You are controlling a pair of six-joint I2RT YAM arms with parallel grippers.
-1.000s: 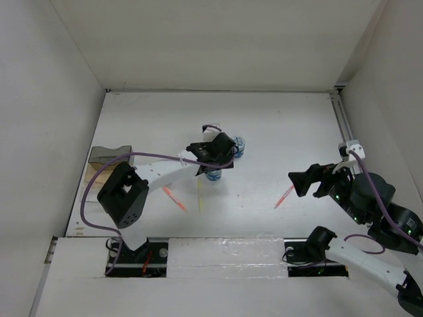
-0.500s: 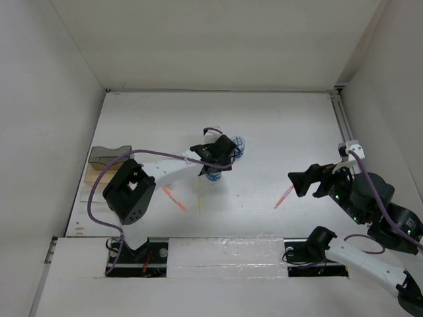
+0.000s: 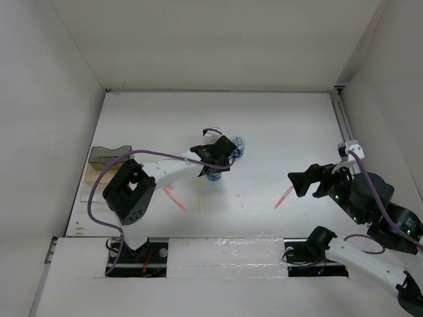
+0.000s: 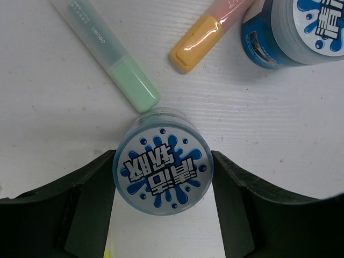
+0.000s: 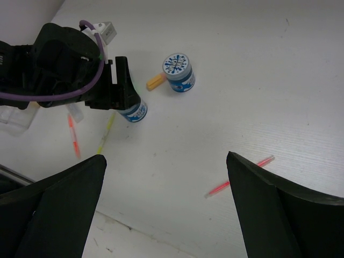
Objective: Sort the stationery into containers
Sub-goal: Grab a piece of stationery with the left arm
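Note:
My left gripper [image 3: 213, 172] is shut on a blue-and-white cylinder [image 4: 163, 161] that stands on the table, one finger at each side of it. A green-grey highlighter [image 4: 115, 59], an orange highlighter [image 4: 199, 40] and a second cylinder [image 4: 301, 29] lie just beyond it. My right gripper [image 5: 165, 158] is open and empty above the table, near a pink pen [image 5: 239, 176]. A yellow pen [image 3: 200, 196] and an orange-red pen [image 3: 174, 197] lie near the front. The tan tray [image 3: 99, 172] sits at the left edge.
White walls enclose the table on three sides. A metal rail [image 3: 344, 129] runs along the right edge. The left arm's purple cable [image 3: 152, 155] loops over the table between the tray and the cylinders.
The left arm's elbow has shifted slightly to the right while its gripper stayed at the cylinder. The right arm has not moved.

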